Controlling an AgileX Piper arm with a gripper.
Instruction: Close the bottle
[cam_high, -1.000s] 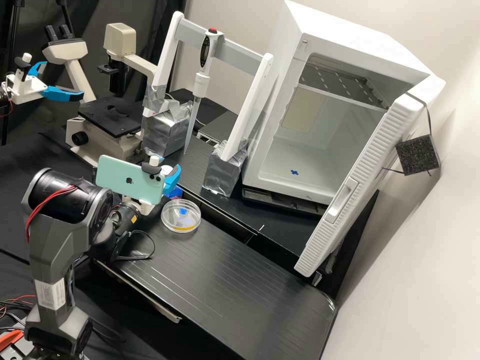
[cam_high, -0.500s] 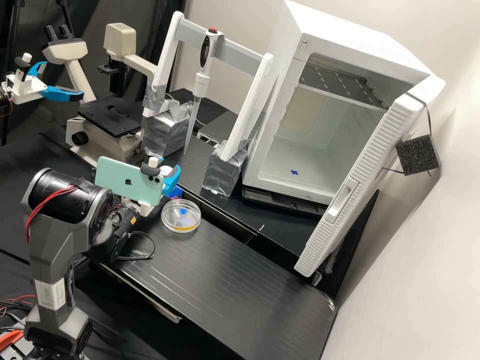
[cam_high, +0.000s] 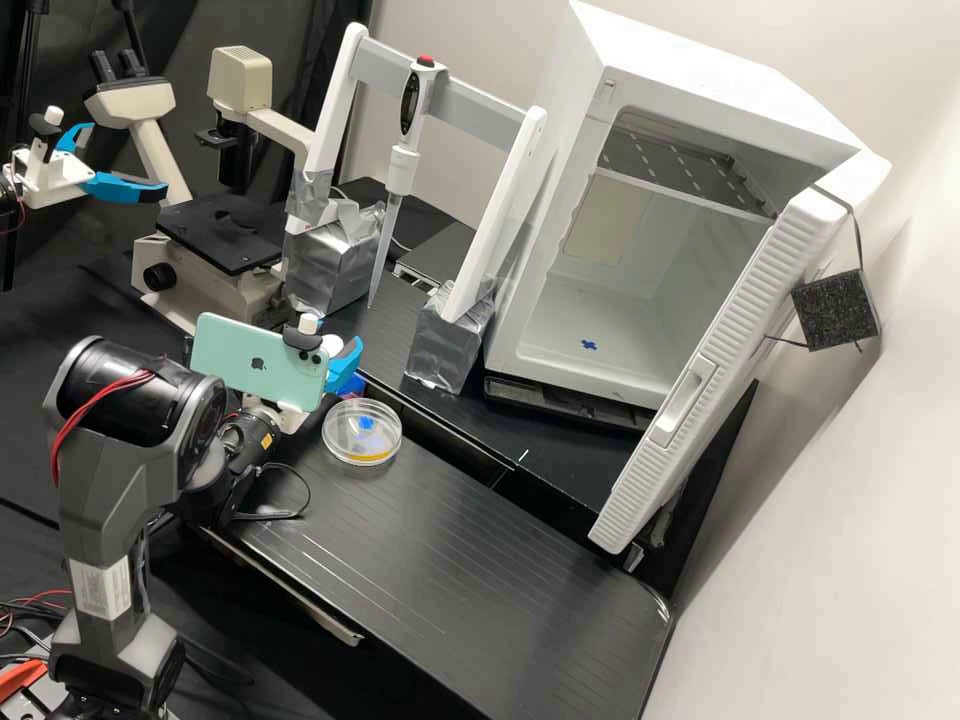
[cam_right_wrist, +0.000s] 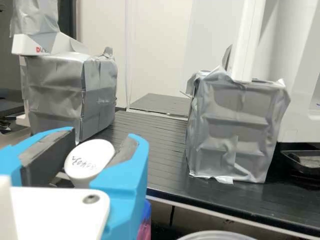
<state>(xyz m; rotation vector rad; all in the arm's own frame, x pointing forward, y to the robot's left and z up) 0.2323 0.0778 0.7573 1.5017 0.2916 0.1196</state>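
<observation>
Beyond the black bench surface (cam_high: 450, 540), the gripper (cam_right_wrist: 103, 135) has been shifted slightly downward; the white bottle cap (cam_right_wrist: 90, 159) is apparently released between its open fingers, placing the task at the withdrawing step

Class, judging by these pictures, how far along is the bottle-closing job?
Done: the end effector has reached the white cap, its blue fingers on either side.

In hand: nothing, that cap apparently let go between the dark pads.

Left: probably only withdrawing, as the fingers still flank the cap. Whether it is seated on the bottle I cannot tell.
</observation>
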